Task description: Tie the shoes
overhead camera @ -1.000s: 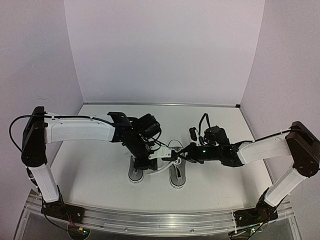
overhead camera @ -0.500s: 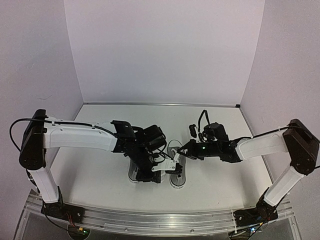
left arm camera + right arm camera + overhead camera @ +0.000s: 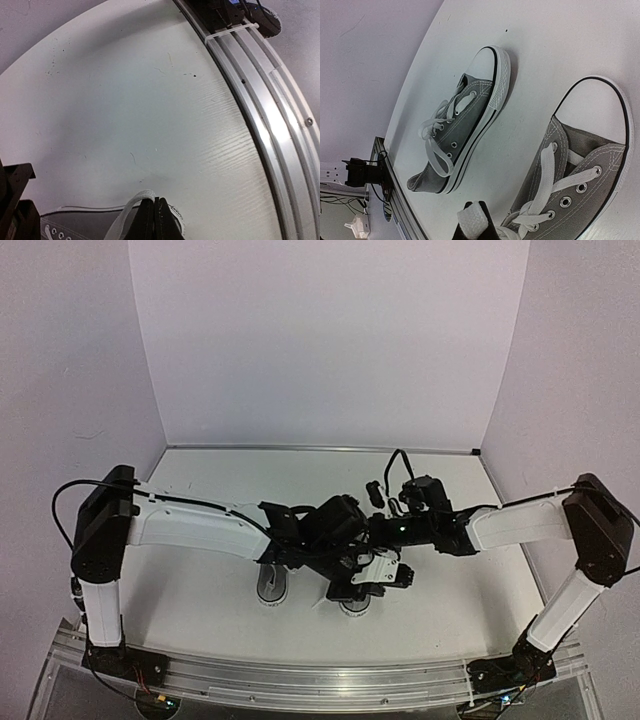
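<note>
Two small grey canvas shoes with white laces and white toe caps stand side by side near the table's front. In the top view the left shoe [image 3: 272, 588] and the right shoe [image 3: 353, 606] are mostly hidden under my crossed arms. My left gripper [image 3: 395, 575] is over the right shoe's right side, shut on a white lace [image 3: 131, 206]. My right gripper [image 3: 372, 531] reaches left above the shoes, shut on the other lace end [image 3: 474, 218] of the right shoe [image 3: 590, 170]. The left shoe [image 3: 465, 120] lies apart with its laces tied in a bow.
The aluminium rail [image 3: 260, 100] along the table's front edge runs close to the left gripper. The white table [image 3: 200, 570] is closed in by walls at the back and on both sides. The two arms cross over the shoes.
My left gripper has swung right across the right shoe, pulling its lace with it. My right gripper has moved only a little back, and the arms now cross.
</note>
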`<state>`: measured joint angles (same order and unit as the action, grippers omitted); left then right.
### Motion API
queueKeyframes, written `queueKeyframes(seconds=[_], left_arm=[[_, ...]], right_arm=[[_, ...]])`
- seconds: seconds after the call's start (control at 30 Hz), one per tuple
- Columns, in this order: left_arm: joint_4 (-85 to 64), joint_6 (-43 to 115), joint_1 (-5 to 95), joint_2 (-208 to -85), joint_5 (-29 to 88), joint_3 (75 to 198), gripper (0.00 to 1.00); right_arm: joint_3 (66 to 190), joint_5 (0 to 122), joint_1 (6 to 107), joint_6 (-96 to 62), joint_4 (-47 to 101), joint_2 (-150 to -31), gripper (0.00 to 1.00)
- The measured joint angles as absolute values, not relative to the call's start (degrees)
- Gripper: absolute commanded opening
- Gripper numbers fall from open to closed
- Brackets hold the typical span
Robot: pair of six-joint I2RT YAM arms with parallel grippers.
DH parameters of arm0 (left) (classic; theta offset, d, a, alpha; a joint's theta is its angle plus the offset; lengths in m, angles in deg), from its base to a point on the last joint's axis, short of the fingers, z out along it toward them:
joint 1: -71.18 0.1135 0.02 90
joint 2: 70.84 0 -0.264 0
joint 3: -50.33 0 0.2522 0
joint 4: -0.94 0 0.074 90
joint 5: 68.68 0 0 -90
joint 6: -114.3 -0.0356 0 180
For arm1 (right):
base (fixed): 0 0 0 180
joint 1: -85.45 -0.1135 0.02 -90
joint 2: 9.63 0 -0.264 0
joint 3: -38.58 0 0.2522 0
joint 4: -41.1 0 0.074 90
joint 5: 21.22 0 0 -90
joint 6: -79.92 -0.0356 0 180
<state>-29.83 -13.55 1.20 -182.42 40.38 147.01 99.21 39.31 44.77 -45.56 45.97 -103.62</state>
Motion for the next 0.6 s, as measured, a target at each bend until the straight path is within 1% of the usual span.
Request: queueKeyframes(seconds=[0.2, 0.4, 0.5, 0.57, 0.6], left_arm=[[-21.78, -18.88, 1.23, -188.09, 37.28, 147.61, 0.04], [-12.86, -22.63, 1.19, -189.26, 32.81, 145.94, 0.08], [-10.60, -23.97, 1.08, -190.13, 30.92, 145.69, 0.15], [-9.48, -24.90, 1.06, -190.86, 29.97, 145.69, 0.28], [-9.26, -25.07, 1.06, -191.11, 29.63, 145.69, 0.32]], right_arm=[[100.27, 36.75, 45.71, -42.64, 43.29, -103.73, 0.00], [101.72, 34.89, 46.31, -40.34, 41.09, -104.07, 0.00], [102.13, 34.47, 46.59, -39.83, 40.66, -104.39, 0.00], [102.28, 34.34, 46.70, -39.61, 40.30, -104.48, 0.00], [102.29, 34.25, 46.70, -39.51, 40.11, -104.48, 0.00]])
